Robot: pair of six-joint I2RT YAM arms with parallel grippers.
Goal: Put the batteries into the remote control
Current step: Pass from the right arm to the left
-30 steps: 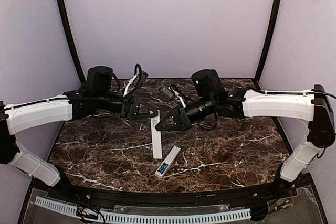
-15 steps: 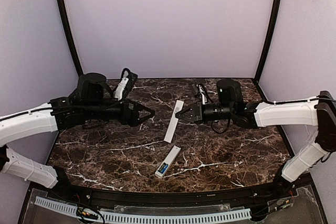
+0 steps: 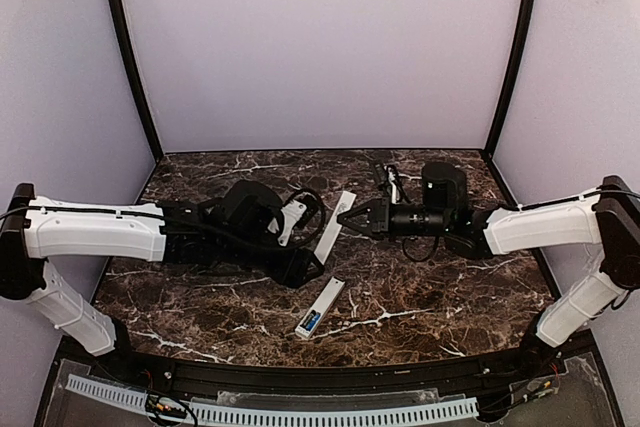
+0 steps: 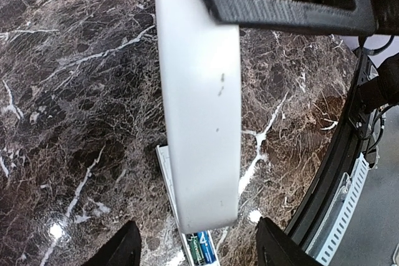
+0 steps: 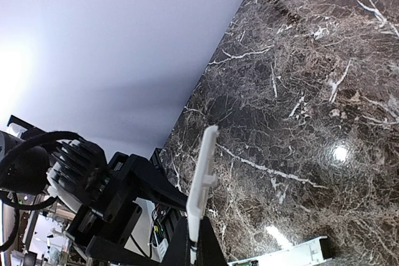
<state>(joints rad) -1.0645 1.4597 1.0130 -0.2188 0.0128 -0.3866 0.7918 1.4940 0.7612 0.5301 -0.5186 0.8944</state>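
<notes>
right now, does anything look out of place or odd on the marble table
Yes: the right gripper holds a thin white plastic panel tilted in the air, apart from the slim white plastic remote control lying open on the dark marble table, one small blue cylindrical battery showing at its near end.

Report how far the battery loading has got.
Done: a blue battery sits in the open end of the remote control lying on the table. In hand: the right gripper is shut on a thin white panel, likely the back cover, raised off the table; the left gripper is open and empty. Left: fit that panel. Whether a second cell is in cannot be told.
</notes>
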